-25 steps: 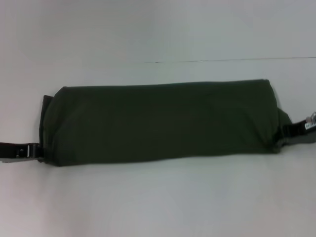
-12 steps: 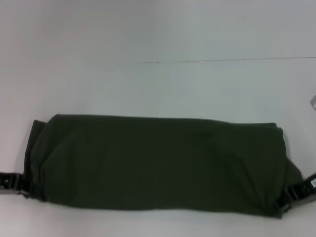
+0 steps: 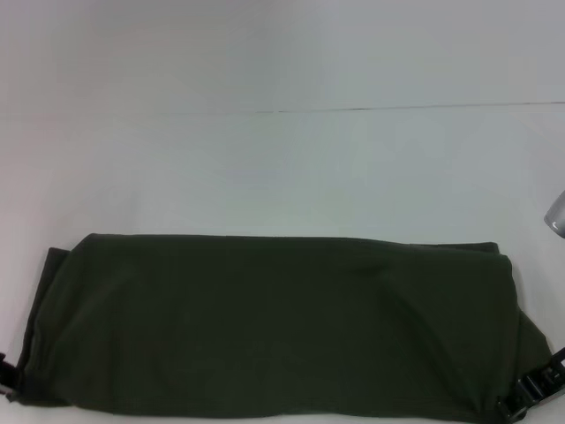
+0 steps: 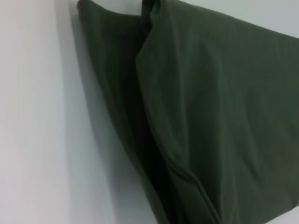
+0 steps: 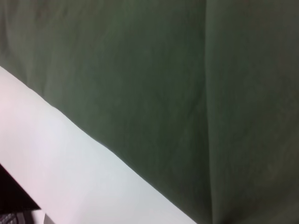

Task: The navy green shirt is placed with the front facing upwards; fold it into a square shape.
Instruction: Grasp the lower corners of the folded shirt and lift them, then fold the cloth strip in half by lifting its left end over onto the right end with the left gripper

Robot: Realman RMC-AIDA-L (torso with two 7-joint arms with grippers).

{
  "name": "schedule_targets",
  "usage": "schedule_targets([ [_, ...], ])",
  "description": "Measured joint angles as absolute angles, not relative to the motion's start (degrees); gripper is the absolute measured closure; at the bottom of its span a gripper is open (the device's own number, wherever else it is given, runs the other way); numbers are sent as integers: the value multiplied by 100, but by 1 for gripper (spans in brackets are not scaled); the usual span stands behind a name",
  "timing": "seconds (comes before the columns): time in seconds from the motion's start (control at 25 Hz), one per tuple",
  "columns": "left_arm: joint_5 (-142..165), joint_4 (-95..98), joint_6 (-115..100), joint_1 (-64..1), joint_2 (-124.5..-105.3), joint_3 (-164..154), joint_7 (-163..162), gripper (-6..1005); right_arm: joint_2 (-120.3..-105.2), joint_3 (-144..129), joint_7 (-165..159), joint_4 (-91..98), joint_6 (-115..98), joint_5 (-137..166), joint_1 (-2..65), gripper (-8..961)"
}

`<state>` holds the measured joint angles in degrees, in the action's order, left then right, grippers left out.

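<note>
The navy green shirt lies as a long, dark olive band across the near part of the white table, folded so that no lettering or collar shows. My left gripper sits at the band's near left corner, mostly cut off by the picture's edge. At the near right corner my right gripper holds the cloth. The left wrist view shows the shirt with stacked folded layers at its end. In the right wrist view the shirt fills most of the picture, with a straight edge against the table.
A thin seam runs across the table farther back. A small silver object pokes in at the right edge. Bare white tabletop stretches beyond the shirt's far edge.
Both grippers have pulled toward me, and the folded shirt has slid with them from the table's middle to its near part. The band now looks wider and closer.
</note>
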<state>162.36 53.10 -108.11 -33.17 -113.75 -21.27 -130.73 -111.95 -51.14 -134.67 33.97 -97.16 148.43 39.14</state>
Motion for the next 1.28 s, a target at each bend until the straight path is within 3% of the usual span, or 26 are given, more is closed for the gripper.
schedule_targets([
  [0.48, 16279, 5318, -10694, -3306, -11377, -2118, -13048, 992, -11192, -5134, -13415, 3464, -9994, 14905, 4040, 834],
  [0.68, 16260, 5303, -10630, -3323, -11374, -2118, -13047, 992, -11067, -4961, -13455, 3760, -10209, 14910, 3993, 817],
  [0.92, 16254, 5292, -10599, -3330, -11367, -2068, -13065, 993, -10821, -4700, -13403, 4010, -10485, 14906, 3962, 610],
  [1.08, 16281, 5292, -10599, -3336, -11361, -2058, -13095, 991, -10638, -4297, -13338, 4386, -10753, 14910, 3905, 403],
  [1.28, 16286, 5296, -10601, -3371, -11325, -1966, -13184, 988, -10599, -3437, -13026, 4885, -11134, 14841, 3892, 205],
])
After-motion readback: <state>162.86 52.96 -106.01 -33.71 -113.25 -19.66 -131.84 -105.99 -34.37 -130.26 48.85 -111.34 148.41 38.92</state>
